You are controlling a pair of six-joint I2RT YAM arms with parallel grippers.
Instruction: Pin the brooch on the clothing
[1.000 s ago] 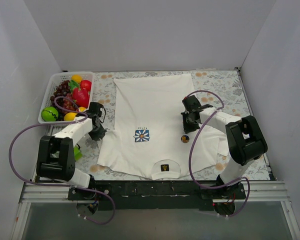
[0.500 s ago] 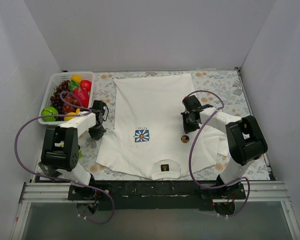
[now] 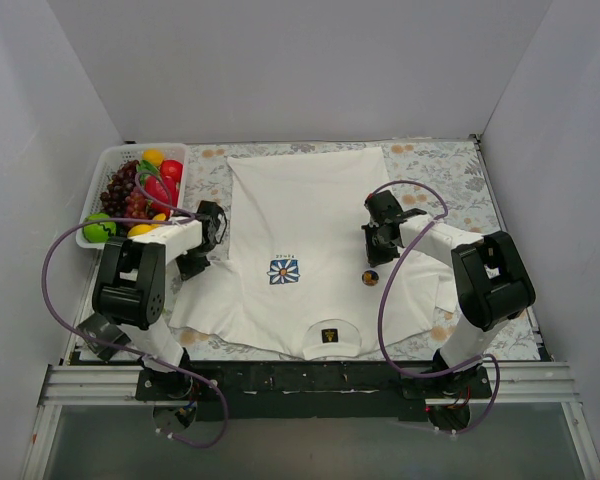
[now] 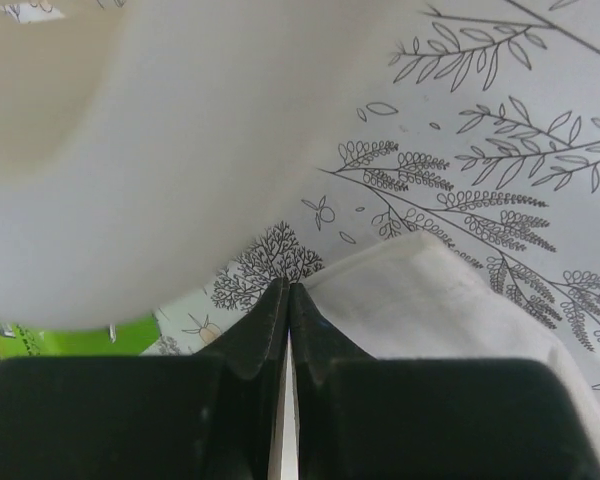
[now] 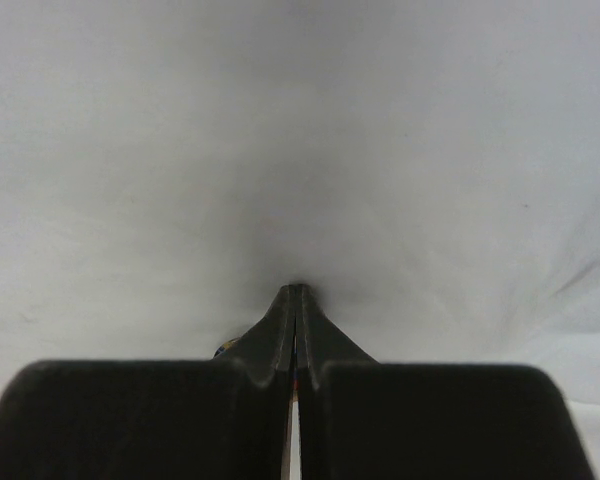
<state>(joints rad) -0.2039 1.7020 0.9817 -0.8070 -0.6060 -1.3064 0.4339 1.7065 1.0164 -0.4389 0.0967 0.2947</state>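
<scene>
Clothing point(image 3: 310, 210) lies flat on the counter point(image 3: 440, 165), collar toward the arm bases. Brooch point(image 3: 369, 277) sits loose on the shirt's right side, dark face up, just beside the right end effector point(image 3: 372, 256). That one is fully closed, tips pressed into the fabric. Left end effector point(image 3: 193, 264) is fully closed at the left sleeve hem; can't tell if it's pinching cloth.
</scene>
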